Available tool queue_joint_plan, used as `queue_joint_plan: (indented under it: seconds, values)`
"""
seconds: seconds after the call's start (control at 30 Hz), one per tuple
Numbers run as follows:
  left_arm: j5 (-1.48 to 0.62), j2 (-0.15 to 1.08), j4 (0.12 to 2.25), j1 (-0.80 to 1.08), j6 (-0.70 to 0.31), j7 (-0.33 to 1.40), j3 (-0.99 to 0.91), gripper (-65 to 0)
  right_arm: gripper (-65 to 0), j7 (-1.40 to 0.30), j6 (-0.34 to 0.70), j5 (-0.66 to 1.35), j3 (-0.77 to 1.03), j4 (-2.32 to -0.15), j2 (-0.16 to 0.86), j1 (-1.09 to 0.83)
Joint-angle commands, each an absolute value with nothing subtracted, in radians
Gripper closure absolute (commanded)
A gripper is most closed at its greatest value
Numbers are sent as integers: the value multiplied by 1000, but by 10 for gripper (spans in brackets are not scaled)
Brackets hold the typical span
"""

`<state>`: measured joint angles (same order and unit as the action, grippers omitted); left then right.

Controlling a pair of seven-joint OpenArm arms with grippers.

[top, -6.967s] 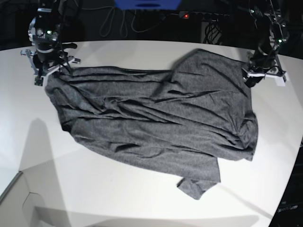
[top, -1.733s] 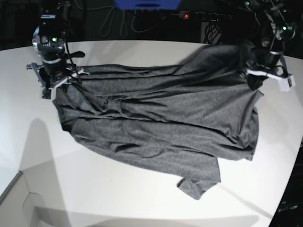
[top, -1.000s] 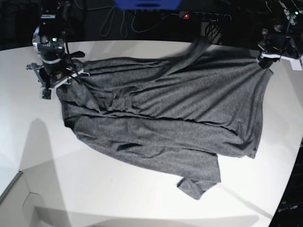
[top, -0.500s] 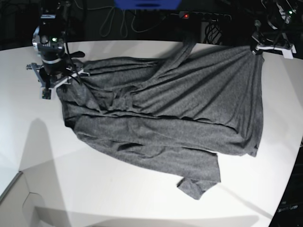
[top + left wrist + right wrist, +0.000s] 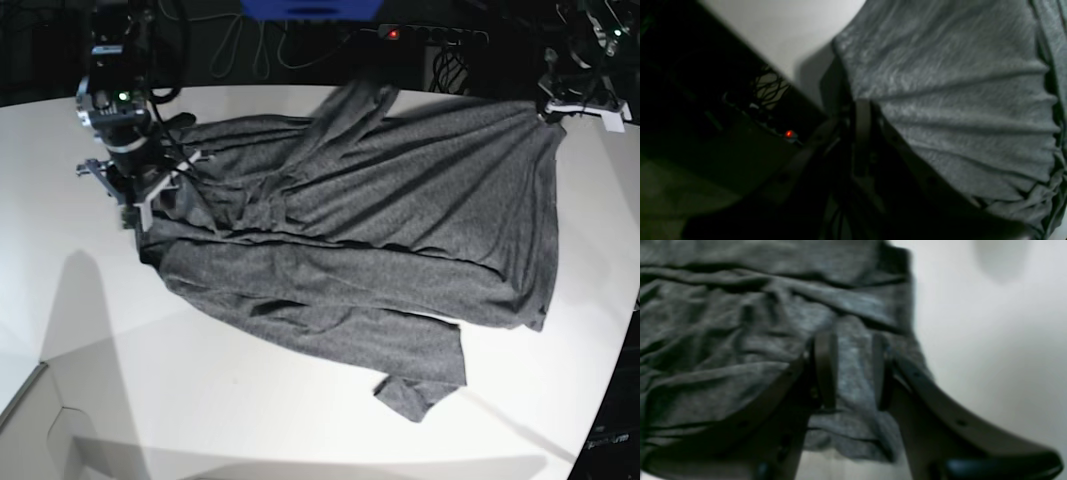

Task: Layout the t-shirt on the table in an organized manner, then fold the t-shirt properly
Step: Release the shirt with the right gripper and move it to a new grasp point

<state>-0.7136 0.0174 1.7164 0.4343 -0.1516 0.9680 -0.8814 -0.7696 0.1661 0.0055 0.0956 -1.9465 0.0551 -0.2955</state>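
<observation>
The white table [image 5: 300,420] is brightly and evenly lit in the base view, where soft shadows are cast at lower left and straight edges are bowed by the lens, while both wrist views are rendered dim, soft and out of focus.

Grey t-shirt [image 5: 380,230] rumpled on white table [image 5: 250,400].

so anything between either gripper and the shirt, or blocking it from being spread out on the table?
Nothing visible. The left gripper is shut on the t-shirt at its far corner, and the right gripper is part open above the cloth. The table around the shirt shows only bare white surface; the power strip sits behind the far edge.
</observation>
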Motion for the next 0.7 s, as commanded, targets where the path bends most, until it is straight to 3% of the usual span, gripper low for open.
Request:
queue_joint_plan:
  seconds: [0.0, 0.27, 0.67]
  values:
    - [-722, 28, 1733, 440, -154, 963, -886, -1, -186, -771, 177, 1, 90, -1949, 74, -275]
    - [-722, 28, 1733, 437, -154, 961, -886, -1, -263, -839, 177, 1, 35, -1867, 111, -205]
    - [-722, 28, 1733, 423, -154, 964, -886, -1, -288, -837, 179, 1, 82, -1850, 137, -165]
